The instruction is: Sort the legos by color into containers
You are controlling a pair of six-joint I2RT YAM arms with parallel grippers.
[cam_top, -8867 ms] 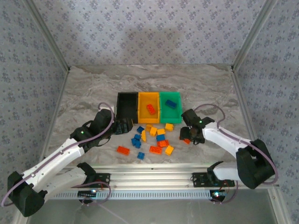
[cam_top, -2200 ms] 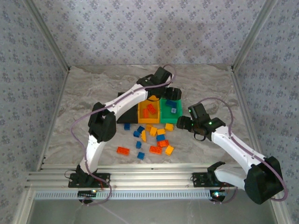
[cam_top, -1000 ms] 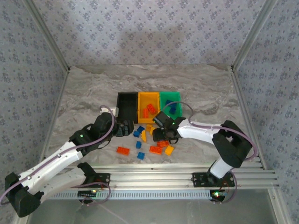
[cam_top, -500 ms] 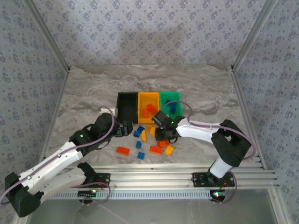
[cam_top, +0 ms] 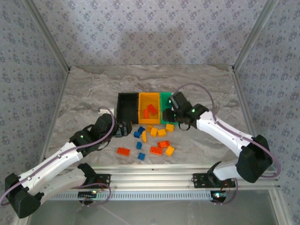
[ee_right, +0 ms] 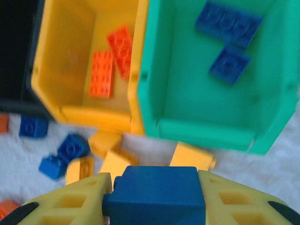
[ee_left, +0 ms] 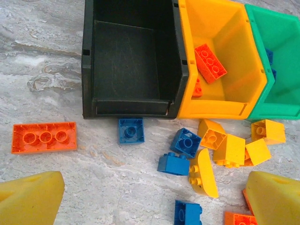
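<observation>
The top camera looks down from above the near edge over the whole surface. Both close wrist cameras look down, sharing the yellow bin.

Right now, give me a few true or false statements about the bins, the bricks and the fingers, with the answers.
1. The right fingers grip a blue brick. True.
2. The black bin holds a brick. False: it is empty.
3. Two blue bricks lie in the green bin. True.
4. The orange-yellow bin holds yellow bricks. False: it holds red-orange bricks.
5. The left fingers are clamped on a brick. False: they stand open, holding nothing.
</observation>
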